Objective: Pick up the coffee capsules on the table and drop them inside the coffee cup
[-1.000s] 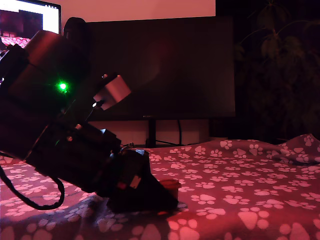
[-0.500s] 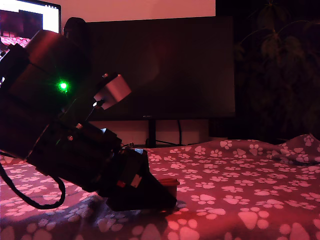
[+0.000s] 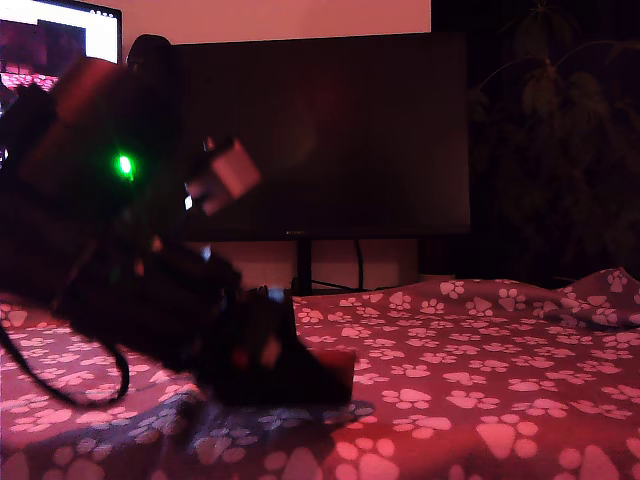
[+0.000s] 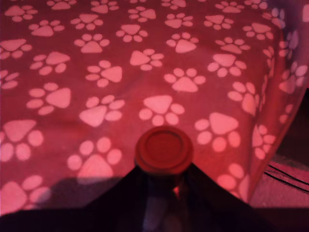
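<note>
One dark red-brown coffee capsule (image 4: 164, 150) sits pinched between the tips of the black gripper (image 4: 164, 180), flat round rim facing the wrist camera, just above the reddish paw-print cloth of the table (image 4: 96, 72). Since a second ago the arm has blurred with motion and the capsule rides slightly higher. No writing is readable; a large dark monitor (image 3: 320, 130) stands behind.

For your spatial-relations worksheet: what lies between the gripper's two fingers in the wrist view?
A coffee capsule sits between the fingers of the gripper, its round rim facing the camera over the paw-print cloth. The wrist view shows this.
</note>
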Controlling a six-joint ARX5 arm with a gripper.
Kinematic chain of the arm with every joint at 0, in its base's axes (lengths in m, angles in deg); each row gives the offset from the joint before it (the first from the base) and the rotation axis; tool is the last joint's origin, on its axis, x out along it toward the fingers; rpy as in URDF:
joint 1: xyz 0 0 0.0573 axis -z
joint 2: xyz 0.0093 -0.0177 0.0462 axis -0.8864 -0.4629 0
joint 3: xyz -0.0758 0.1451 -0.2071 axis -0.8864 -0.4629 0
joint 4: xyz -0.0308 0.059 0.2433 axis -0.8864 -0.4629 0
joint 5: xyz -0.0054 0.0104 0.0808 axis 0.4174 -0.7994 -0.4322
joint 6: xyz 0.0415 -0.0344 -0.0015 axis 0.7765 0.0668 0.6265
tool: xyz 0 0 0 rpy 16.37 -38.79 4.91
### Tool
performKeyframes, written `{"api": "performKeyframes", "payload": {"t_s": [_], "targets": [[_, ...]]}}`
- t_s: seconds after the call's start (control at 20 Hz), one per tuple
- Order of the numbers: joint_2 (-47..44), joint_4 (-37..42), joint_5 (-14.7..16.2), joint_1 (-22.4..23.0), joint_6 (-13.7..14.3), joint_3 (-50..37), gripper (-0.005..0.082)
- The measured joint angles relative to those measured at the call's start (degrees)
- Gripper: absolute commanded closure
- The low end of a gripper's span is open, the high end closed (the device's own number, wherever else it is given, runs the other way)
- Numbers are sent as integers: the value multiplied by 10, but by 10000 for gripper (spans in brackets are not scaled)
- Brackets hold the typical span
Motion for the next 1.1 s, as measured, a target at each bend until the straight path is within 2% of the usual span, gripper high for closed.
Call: {"api": "performKeyframes", "payload": {"t_s": [0.2,0.4,1.1], "targets": [[58,-24,-20,-1,0,1,630],[94,-59,-21,-19,0,1,630],[218,-160,-9,-174,6,1,629]]}}
